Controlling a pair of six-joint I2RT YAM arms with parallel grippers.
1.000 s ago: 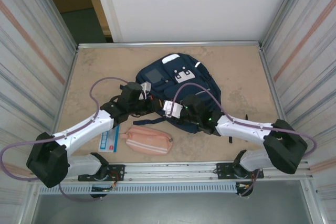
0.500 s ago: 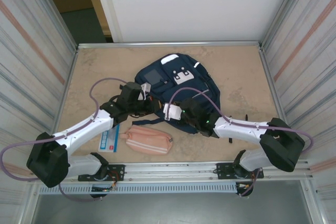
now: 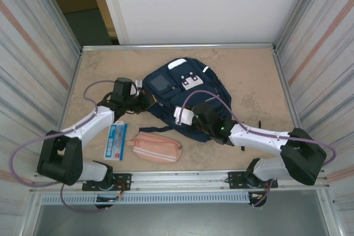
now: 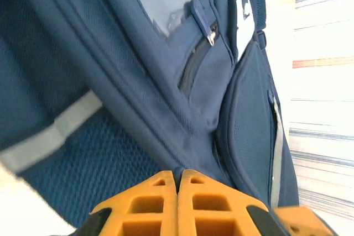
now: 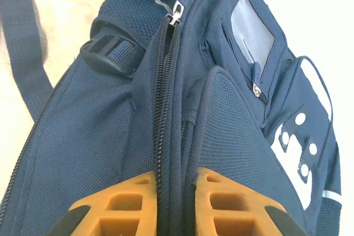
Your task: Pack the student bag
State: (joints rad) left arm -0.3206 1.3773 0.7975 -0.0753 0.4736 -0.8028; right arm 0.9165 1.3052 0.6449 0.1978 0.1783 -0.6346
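Lying front-up around the middle of the surface (image 3: 254, 75), the bag (image 3: 204, 84) has fingers on it at two places. The left fingers (image 4: 160, 192) are pressed together with their tips against the bag's left edge, at a seam below its grey patch. Whether any cloth is caught between them cannot be told. The right fingers (image 5: 124, 208) sit at the bag's near end and pinch a ridge of navy fabric beside the zip (image 5: 165, 81), which runs away from them to a metal pull. Counted, there is one bag, one pink pouch (image 3: 157, 147) and one flat blue-and-white packet (image 3: 115, 142). Two arms are there, each with one pair of fingers. The pouch lies on the surface nearer than the bag, between the arms, with the packet just beside it on the left.
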